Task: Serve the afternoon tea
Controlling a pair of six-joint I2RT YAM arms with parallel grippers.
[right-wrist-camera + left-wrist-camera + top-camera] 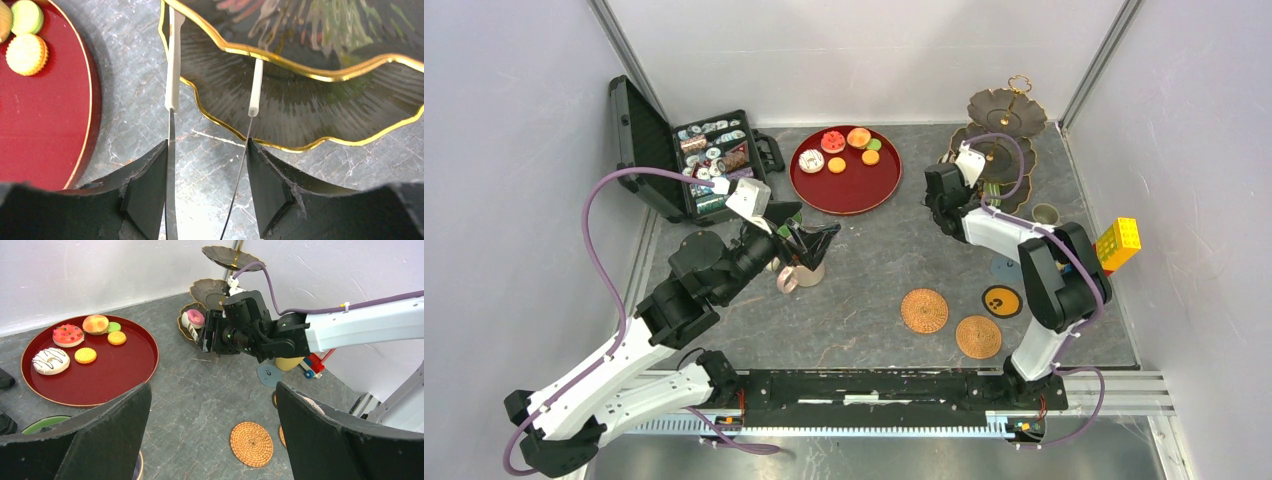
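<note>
Right fingers (145, 195): closed upon a pair of thin tongs (171, 75), one blade lying by each inner face. The white blade tips are held parted at the gold-edged rim of the stand's lowest tier.

Three-tier stand (1002, 135): placed at the far right corner of the table (874, 270). A pink cake (195, 316) is seen on its lowest tier.

Left fingers (100, 440): spread wide, nothing held between them. They are hung above the beige mug (802, 274), with the green-lined mug (45, 423) just beside it.

Red tray (849, 190): set left of the stand, with six cakes (50, 361) carried on it.

Grey mug (1046, 213): set at the stand's near right side.

Yellow mug (287, 363): partly hidden behind the right arm.

Two woven coasters (924, 310): laid on the table nearer the bases.
</note>
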